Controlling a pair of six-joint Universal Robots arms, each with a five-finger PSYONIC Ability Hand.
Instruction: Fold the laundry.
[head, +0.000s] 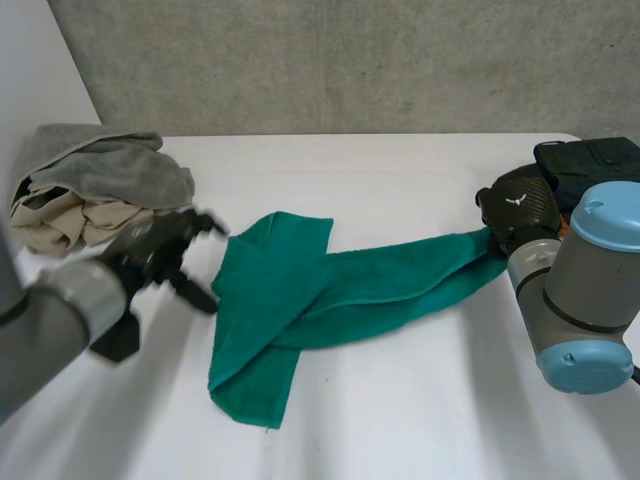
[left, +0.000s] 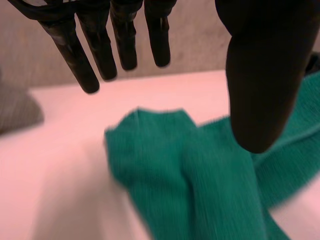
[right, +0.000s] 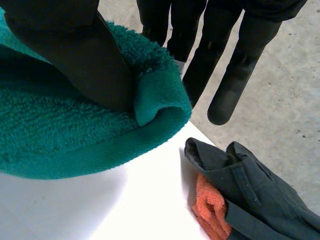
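A green towel (head: 320, 290) lies in a loose crumpled strip across the middle of the white table (head: 400, 180). My left hand (head: 160, 245) hovers just beyond the towel's left end, fingers (left: 95, 55) straight and spread, thumb apart, holding nothing; below it lies the green towel (left: 190, 180). My right hand (head: 520, 215) is at the towel's right end. There its thumb (right: 75, 55) pinches the edge of the green towel (right: 75, 135) against the fingers.
A heap of grey and beige laundry (head: 90, 190) sits at the table's back left. Dark folded clothes (head: 590, 160) lie at the back right edge; beside my right hand they appear as a dark garment (right: 255, 190) over an orange cloth (right: 212, 210).
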